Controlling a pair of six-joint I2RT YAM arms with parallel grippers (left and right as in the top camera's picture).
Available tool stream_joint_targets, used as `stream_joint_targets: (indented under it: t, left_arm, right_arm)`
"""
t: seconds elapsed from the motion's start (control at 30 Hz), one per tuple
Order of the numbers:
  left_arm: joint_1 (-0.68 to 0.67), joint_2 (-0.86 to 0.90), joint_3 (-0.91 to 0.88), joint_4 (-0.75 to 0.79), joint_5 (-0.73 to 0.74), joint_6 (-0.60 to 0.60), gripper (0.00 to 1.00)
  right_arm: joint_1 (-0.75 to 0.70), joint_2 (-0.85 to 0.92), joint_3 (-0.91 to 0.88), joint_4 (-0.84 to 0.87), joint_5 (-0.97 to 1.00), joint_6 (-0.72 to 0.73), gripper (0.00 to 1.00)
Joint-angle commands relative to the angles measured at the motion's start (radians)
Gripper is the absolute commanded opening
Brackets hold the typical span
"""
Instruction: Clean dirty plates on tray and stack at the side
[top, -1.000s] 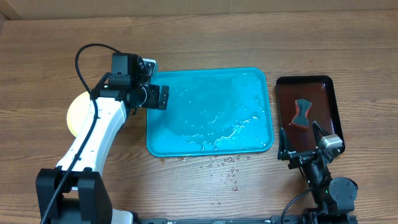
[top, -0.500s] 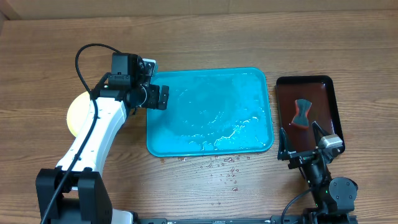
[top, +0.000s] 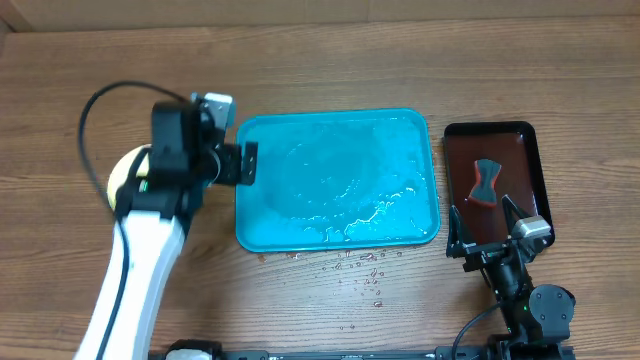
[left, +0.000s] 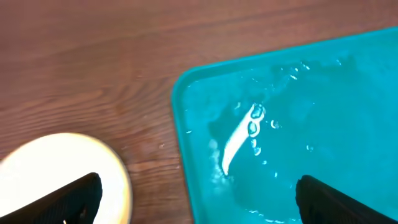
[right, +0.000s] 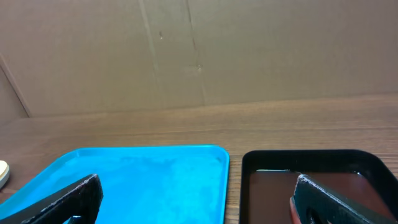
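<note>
Leftward and back goes the left arm since the earlier frame: its body still lies over the stack, slanting in from 7 o'clock, and the left gripper (top: 247, 165) sits nearer the tray's rim at 9 o'clock. Its jaws stand wide apart and hold nothing; in the left wrist view one finger hangs over the plate and the other over the wet tray floor.

At the far left, the clean plates (top: 118, 180) show only as a pale yellow disc on the table, well clear of the tray and largely covered by the arm; how many are stacked I cannot tell.

At centre, the tray (top: 340, 125) carries no plates, only water and foam streaks. Droplets (top: 365, 270) speckle the table at 6 o'clock of it.

At 3 o'clock lies the dark tray (top: 535, 160) with a bow-shaped sponge (top: 487, 180). The right gripper (top: 500, 222) hovers over its near end, spread open and empty.

Cleaning and stacking look finished, so the step in hand is likely the left arm's retreat. That calls for lifting away without nudging the stack beneath it.
</note>
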Motion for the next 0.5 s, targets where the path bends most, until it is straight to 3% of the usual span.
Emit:
stream_joint_targets:
  t: [0.0,0.27,0.47]
  left_arm:
    - [-0.001,-0.146,-0.148,0.06,-0.053,0.027,0.99]
    - [0.002,-0.547,-0.575,0.455,0.013,0.027,1.0]
    - [0.032,-0.819,-0.796,0.574,0.048,0.027,1.0]
  right_arm:
    - [0.01,-0.009,-0.011,0.006,-0.006,0.003,1.0]
    - [0.01,-0.009,-0.011,0.006,-0.006,0.003,1.0]
    - [0.01,-0.009,-0.011,0.006,-0.006,0.003,1.0]
